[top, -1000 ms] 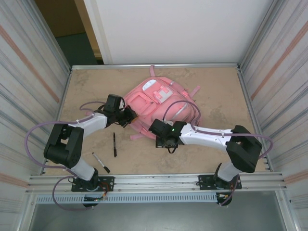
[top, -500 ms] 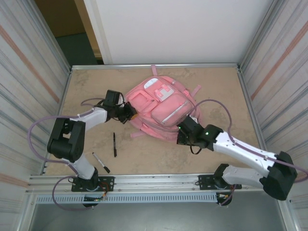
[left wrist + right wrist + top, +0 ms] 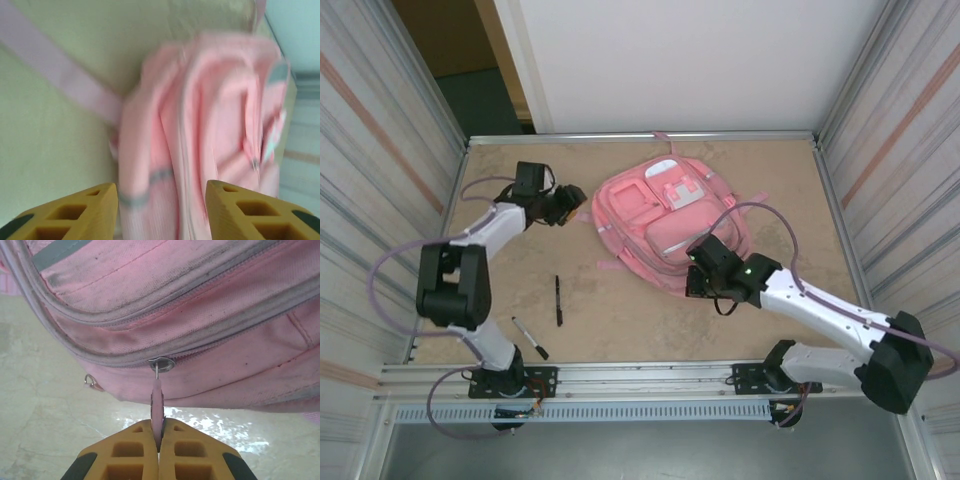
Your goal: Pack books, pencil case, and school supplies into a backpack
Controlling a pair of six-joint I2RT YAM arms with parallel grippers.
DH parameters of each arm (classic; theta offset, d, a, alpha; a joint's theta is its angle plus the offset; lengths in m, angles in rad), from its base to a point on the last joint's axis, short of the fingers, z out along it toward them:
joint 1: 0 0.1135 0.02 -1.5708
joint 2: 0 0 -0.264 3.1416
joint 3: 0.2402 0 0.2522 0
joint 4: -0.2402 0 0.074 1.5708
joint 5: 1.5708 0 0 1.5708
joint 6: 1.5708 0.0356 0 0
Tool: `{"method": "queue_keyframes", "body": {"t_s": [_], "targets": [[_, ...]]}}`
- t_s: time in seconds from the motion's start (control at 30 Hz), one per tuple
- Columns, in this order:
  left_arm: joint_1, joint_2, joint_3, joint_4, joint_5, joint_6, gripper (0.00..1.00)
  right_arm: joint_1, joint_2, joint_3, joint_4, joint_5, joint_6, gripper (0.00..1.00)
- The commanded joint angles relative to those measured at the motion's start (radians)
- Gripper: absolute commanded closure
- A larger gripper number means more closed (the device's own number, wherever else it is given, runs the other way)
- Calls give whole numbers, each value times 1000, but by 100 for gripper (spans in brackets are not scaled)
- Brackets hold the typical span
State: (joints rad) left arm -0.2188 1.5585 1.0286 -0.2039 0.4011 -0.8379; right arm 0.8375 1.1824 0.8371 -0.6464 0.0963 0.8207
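Awaiting opening: large pink fabric backpack point(image 3: 665, 215), right pincer point(image 3: 157, 429) pinching its zip tab point(image 3: 157, 402), left pincer point(image 3: 161, 200) agape, one slim black pen and one white pen unpacked on worktop point(image 3: 780, 190).

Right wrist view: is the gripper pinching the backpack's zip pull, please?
Yes, the right gripper is shut on the pink zip pull hanging from the backpack.

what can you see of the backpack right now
The pink fabric backpack lies flat, front up, on the far middle of the table, with zipped pockets, white and light-blue patches and grey zips. Its straps trail out at the edges. The right fingers pinch a pink zip pull on its near side.
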Motion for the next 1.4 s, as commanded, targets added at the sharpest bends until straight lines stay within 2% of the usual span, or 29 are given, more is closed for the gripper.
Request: {"method": "queue_keyframes", "body": {"t_s": [0.0,0.17,0.3,0.53,0.77,0.9,0.97,1.07,1.17,1.37], "targets": [[-113,-106,-107,-53,-41,-19,48,16,60,60,96,-16,-40,100],[-276,-147,-215,35,-88,-168,46,34,137,67,163,-68,-28,100],[-378,-118,-178,72,-162,-207,45,55,155,26,261,-97,7,100],[-472,10,-134,158,-206,-294,43,77,141,-30,365,-144,34,100],[-523,83,-148,204,-282,-355,45,80,89,-84,393,-125,44,100],[-519,77,-171,205,-328,-361,57,75,74,-73,325,-113,29,100],[-501,59,-180,203,-342,-346,74,74,61,-84,287,-87,17,100],[-462,16,-193,180,-358,-322,91,65,41,-72,154,-10,6,100],[-396,-19,-191,157,-304,-271,98,47,16,-72,18,108,24,100],[-266,-39,-186,141,-136,-194,100,-104,-49,-120,-105,137,56,100]]}}
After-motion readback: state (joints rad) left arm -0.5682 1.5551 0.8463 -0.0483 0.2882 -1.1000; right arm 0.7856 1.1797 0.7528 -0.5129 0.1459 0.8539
